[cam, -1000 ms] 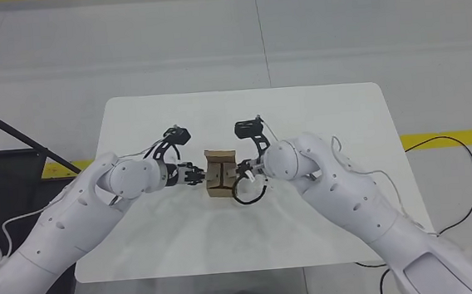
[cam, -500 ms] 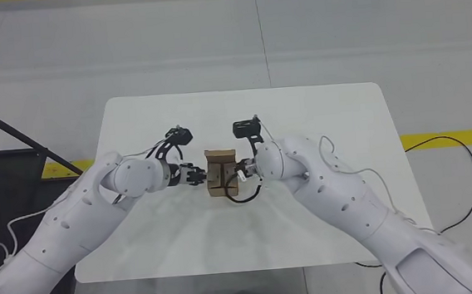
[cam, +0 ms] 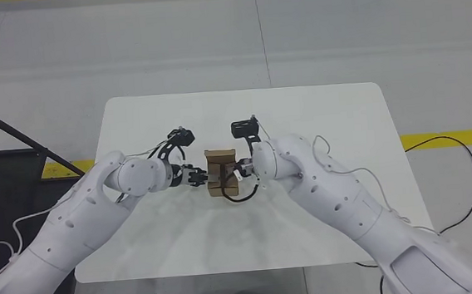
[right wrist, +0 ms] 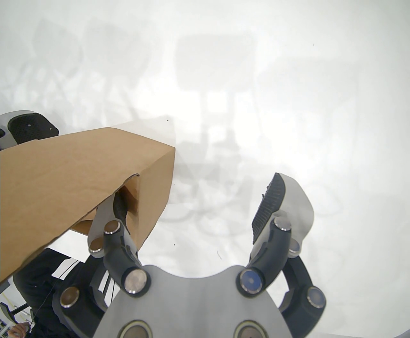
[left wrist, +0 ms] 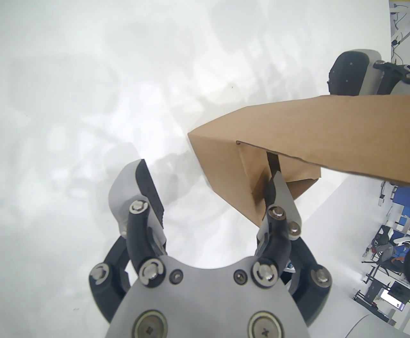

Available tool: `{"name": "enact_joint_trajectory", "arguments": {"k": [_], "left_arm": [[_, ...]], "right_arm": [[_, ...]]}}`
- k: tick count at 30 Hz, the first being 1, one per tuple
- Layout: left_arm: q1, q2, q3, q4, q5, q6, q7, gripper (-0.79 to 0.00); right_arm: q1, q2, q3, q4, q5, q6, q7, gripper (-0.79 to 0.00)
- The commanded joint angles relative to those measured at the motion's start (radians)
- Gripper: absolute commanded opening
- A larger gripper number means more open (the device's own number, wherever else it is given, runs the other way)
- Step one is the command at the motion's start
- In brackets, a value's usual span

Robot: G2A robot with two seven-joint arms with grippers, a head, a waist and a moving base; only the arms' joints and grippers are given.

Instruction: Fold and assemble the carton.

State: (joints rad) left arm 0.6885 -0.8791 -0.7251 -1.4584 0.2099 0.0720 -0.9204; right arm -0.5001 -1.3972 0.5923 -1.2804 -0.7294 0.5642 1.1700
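Observation:
A small brown carton (cam: 220, 174) stands near the middle of the white table (cam: 317, 116), partly folded, with its end flaps loose. My left gripper (cam: 195, 176) is at its left end and is open. In the left wrist view one finger (left wrist: 278, 189) pokes into the carton (left wrist: 298, 128) behind a flap, and the other finger (left wrist: 145, 185) hangs over bare table. My right gripper (cam: 241, 174) is open at the opposite end. One of its fingers (right wrist: 117, 205) is tucked into the carton (right wrist: 73, 179), and the other finger (right wrist: 272, 200) stands free.
The table's front edge (cam: 229, 271) lies near the arms. Bare table surface (cam: 335, 139) stretches to the right and behind the carton. A black stand leg (cam: 1, 128) slants across the floor at the left.
The right arm has edged leftward so its gripper sits closer against the carton. The left gripper has barely moved. The carton has stayed in place.

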Motion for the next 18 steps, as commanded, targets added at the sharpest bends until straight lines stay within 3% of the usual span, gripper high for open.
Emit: {"name": "enact_joint_trajectory", "arguments": {"k": [1,18], "left_arm": [[0.000,-0.003,-0.002,0.003,0.003,0.001,-0.002,-0.092],[0.009,-0.023,-0.024,0.018,0.025,0.006,-0.022,-0.105]], "right_arm": [[0.000,-0.003,-0.001,0.004,-0.008,0.004,0.003,0.000],[-0.002,-0.028,0.011,0.031,-0.052,0.010,0.028,0.000]]}}
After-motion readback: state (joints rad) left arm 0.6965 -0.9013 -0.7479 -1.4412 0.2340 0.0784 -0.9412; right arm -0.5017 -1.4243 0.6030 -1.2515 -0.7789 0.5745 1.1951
